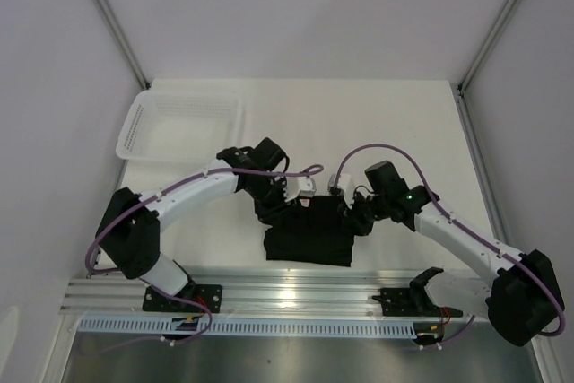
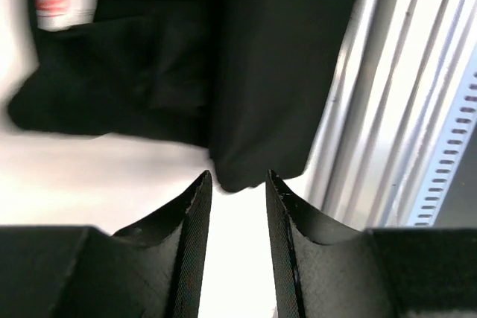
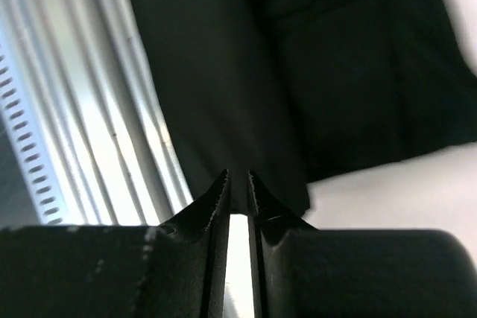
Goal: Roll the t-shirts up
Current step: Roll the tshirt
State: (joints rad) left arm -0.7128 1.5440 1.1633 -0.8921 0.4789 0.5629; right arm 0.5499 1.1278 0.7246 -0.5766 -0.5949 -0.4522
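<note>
I'm seeing the table [image 1: 404, 132] carrying a white basket [image 1: 179, 123] far-left and the black t-shirt [image 1: 309, 238], lying folded by the near edge betw. both arms. L claw [image 2: 238, 178] is standing open at its corner. R claw [image 3: 238, 176] is showing just a slit at the cloth; can't tell if it's gripping.

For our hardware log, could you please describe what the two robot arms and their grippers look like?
The left arm and right arm are white tubes with bulky black joints. A purple cable runs along each, looping near the wrist. A green light marks the right wrist. The fingers are black, ribbed inside.
</note>
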